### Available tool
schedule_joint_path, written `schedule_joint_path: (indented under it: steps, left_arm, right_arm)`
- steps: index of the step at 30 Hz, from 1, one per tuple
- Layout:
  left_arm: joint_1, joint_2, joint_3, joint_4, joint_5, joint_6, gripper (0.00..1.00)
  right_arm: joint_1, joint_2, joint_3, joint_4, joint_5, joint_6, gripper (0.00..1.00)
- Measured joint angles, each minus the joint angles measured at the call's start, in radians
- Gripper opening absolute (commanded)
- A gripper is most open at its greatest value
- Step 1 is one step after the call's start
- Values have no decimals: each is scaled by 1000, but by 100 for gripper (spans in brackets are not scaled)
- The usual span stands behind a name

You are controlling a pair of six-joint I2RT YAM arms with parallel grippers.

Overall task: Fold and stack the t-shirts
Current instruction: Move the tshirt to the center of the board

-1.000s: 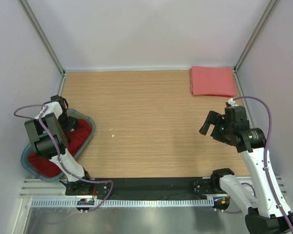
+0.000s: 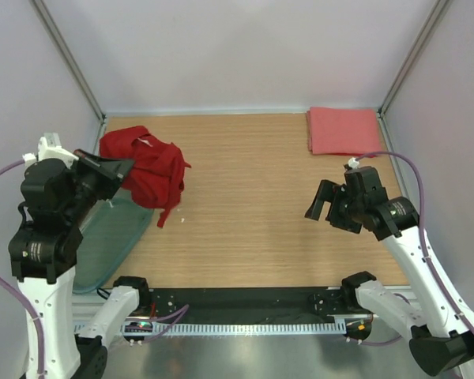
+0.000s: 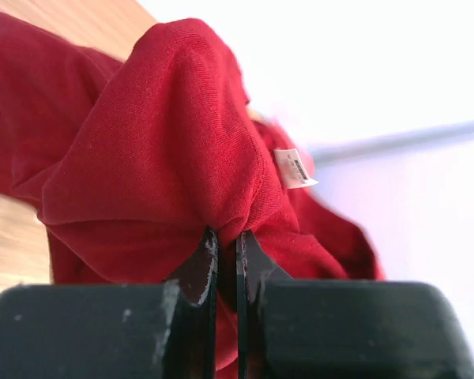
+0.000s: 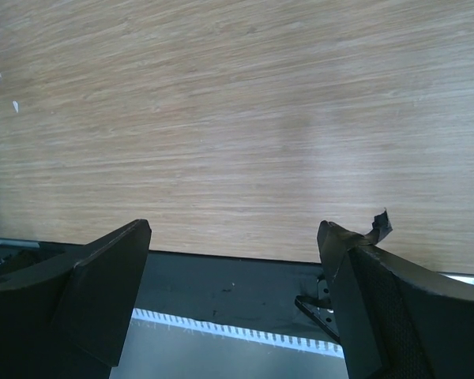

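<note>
The dark red t-shirt [image 2: 148, 170] hangs bunched in the air over the table's left side, pinched by my left gripper [image 2: 125, 167]. In the left wrist view the red t-shirt [image 3: 150, 158] fills the frame above the left gripper [image 3: 225, 237], whose jaws are shut on a fold of cloth; a small white label [image 3: 294, 168] sticks out. The salmon-pink t-shirt [image 2: 344, 131] lies folded as a rectangle in the far right corner. My right gripper [image 2: 322, 202] hovers open over bare wood at the right, holding nothing; its fingers [image 4: 110, 276] frame the table's near edge.
A translucent teal bin [image 2: 110, 237] lies at the table's left edge, below the lifted shirt. White walls with metal posts close in the table on three sides. A black strip [image 4: 221, 288] and a metal rail run along the near edge.
My left gripper has shut on the red t-shirt and lifted it out of the teal bin, up and toward the far side. The right arm shifted slightly left.
</note>
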Motion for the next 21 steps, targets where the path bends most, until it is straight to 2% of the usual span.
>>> schedule_joint_path:
  steps: [3,6,8,10,12,13,14,17,21]
  left_arm:
    - [-77,10,-43,22,65,1,0]
    - [-232,80,-102,21,61,-1,0]
    - [-399,181,-110,32,20,1,30]
    - [-529,293,-96,61,7,5,46]
    - [-621,443,-48,84,4,17,64]
    - [-653,513,-19,87,2,33,85]
    - [-673,559,8,82,-5,47,94]
    - [-700,641,92,43,-58,94,93]
    - [-685,570,97,0,-144,146,84]
  right_arm:
    - [0,24,10,-6,-6,-3,96]
    - [0,66,45,-21,-7,-14,98]
    - [0,84,60,-27,-7,-21,98]
    - [0,92,65,-34,-6,-24,98]
    - [0,92,67,-45,-5,-24,98]
    - [0,92,67,-49,-5,-24,98]
    - [0,92,67,-54,-6,-24,98]
    - [0,95,67,-58,-18,-24,95]
    - [1,121,45,-25,-76,-29,82]
